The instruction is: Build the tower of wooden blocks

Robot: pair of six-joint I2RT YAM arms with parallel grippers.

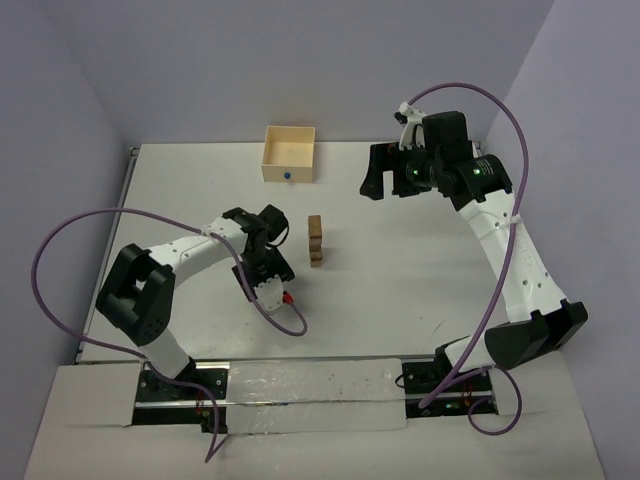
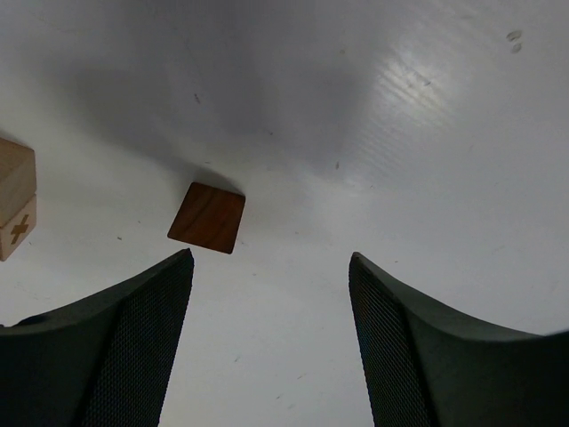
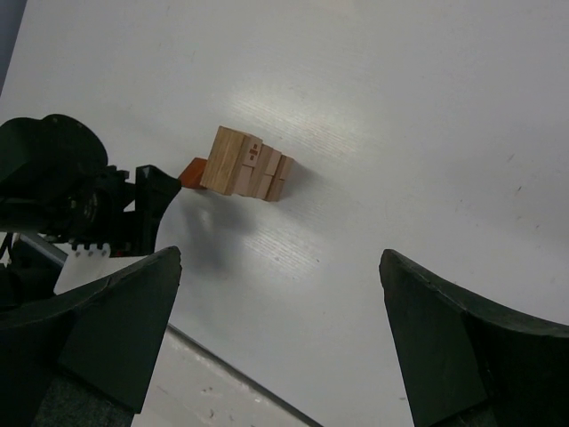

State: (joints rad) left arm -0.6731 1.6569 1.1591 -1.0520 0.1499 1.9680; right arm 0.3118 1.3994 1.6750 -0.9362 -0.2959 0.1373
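Here, the left gripper (image 2: 268, 267) hangs low over the table (image 2: 400, 133), its jaws spread wide with nothing between them. Its mesh-faced fingers (image 2: 133, 347) touch no block. Just ahead of the left finger, slightly outside the gap, lies a flat reddish-brown block (image 2: 206, 217), square face up and apart from both fingers. Farther out, at the left edge of the wrist view, stands the foot of the tower (image 2: 13, 182), one of its pale blocks stamped with a cross. Seen from above, the tower is a one-block-wide column near the table's middle, just to the right of your left gripper. A pale wooden box (image 1: 289, 153) sits well behind it. The right gripper (image 3: 277, 258) is raised well apart at the far right, likewise wide open and empty, looking down on the tower.

Judged step: pick-up of the loose block. Your next move calls for shifting the left gripper sideways to centre the block, then lowering and closing gently without nudging the tower.
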